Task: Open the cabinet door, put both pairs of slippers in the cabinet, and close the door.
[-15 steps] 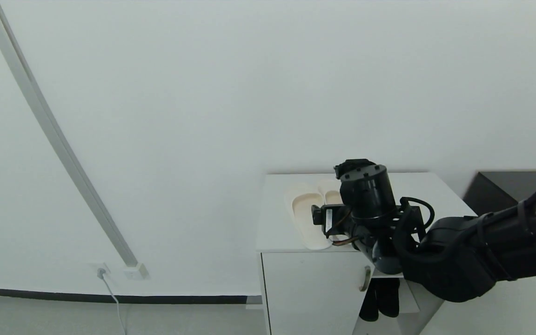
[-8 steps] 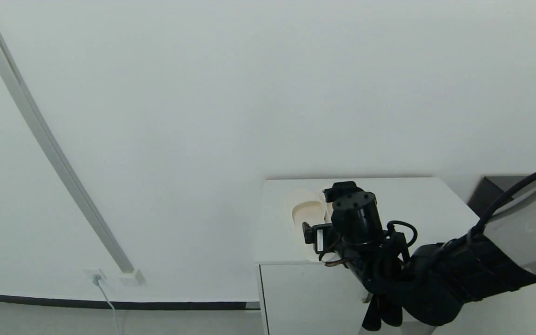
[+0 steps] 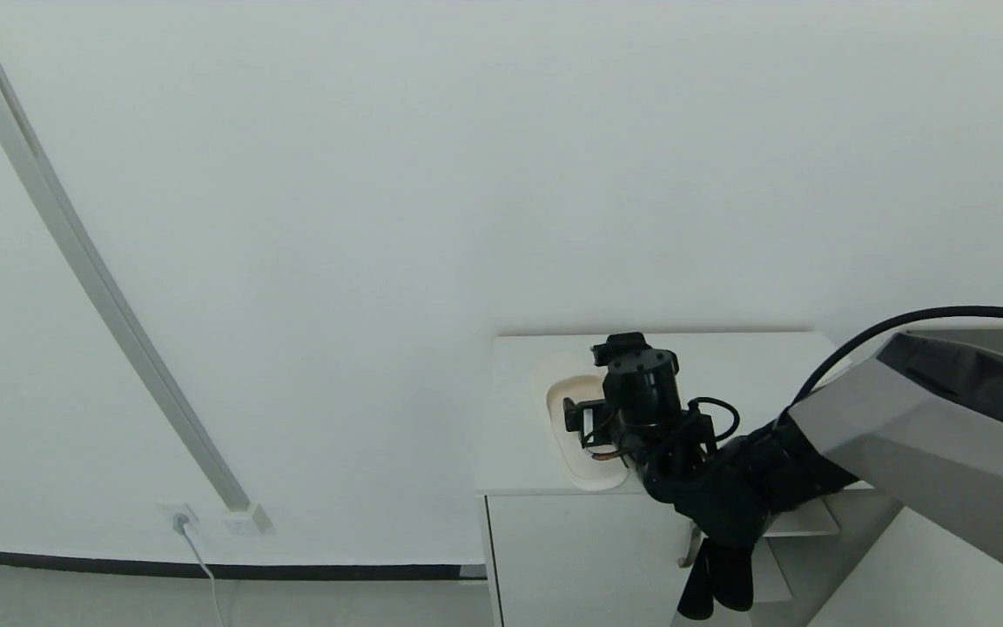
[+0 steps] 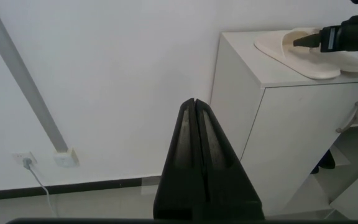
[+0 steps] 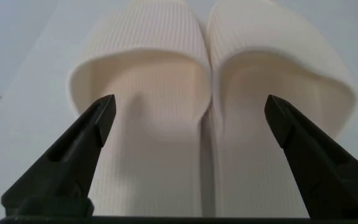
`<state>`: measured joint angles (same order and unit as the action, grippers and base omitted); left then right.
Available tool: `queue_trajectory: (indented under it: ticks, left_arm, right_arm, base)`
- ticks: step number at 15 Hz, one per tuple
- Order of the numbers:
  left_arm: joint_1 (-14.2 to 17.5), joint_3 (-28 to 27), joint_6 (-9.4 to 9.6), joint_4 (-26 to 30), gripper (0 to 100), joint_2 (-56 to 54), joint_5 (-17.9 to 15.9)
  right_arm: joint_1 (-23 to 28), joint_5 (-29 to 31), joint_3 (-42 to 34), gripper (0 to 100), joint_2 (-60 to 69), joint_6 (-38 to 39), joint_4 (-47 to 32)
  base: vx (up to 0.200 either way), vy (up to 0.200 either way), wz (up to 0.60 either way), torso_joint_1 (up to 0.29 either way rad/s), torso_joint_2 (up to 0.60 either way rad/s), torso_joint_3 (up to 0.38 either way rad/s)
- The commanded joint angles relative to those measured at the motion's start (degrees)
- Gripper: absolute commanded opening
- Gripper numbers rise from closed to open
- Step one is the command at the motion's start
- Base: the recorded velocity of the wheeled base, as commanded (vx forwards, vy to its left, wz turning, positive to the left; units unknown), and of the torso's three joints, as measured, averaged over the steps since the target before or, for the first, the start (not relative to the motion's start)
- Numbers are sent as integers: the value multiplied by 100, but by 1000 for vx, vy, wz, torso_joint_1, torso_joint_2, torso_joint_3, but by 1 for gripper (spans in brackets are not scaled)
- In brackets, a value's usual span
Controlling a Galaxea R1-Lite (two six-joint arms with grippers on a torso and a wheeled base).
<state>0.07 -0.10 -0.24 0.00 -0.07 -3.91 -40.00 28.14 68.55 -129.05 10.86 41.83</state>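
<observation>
A pair of cream slippers [image 3: 578, 435] lies side by side on top of the white cabinet [image 3: 580, 557]. My right gripper [image 5: 191, 118] hangs just above them, open wide, with one finger over each slipper [image 5: 166, 93]. In the left wrist view the same gripper [image 4: 309, 40] points at the cream slippers [image 4: 297, 56]. The cabinet's right side stands open, and a black pair of slippers [image 3: 717, 582] sits on its lower shelf. My left gripper [image 4: 194, 102] is shut on nothing, low and well to the left of the cabinet [image 4: 291, 124].
The cabinet's left door with its handle [image 3: 689, 544] is closed. A white wall rises behind. A slanted cable duct [image 3: 75, 252] runs down to a wall socket [image 3: 178, 522] with a cord, left of the cabinet.
The head view shifted a little at first. My right arm has moved forward and down over the cabinet top, closer to the cream slippers.
</observation>
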Motion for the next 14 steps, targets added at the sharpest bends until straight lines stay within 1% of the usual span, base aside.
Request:
queue_trajectory:
  ticks: [1, 3, 5, 11, 12, 14]
  left_arm:
    - [1, 1, -2, 0, 0, 7, -4]
    - [1, 1, -2, 0, 0, 7, -4]
    - [1, 1, -2, 0, 0, 7, -4]
    - [1, 1, -2, 0, 0, 7, -4]
    - [1, 1, 7, 0, 0, 7, -4]
    - [1, 1, 7, 0, 0, 7, -4]
  right_arm:
    - [124, -80, 686, 100, -516, -75, -78]
    - [168, -107, 1038, 100, -630, -75, -386]
    - [256, -177, 1258, 100, -718, -75, -447]
    - [361, -247, 1319, 100, -780, -40, -456]
    - [361, -247, 1319, 0, -780, -23, -456]
    - [361, -247, 1301, 0, -771, -14, -456]
  base:
    - [0, 0, 0, 0, 0, 0]
    - [0, 0, 0, 0, 0, 0]
    - [0, 0, 0, 0, 0, 0]
    - [0, 0, 0, 0, 0, 0]
    - [0, 0, 0, 0, 0, 0]
    - [0, 0, 0, 0, 0, 0]
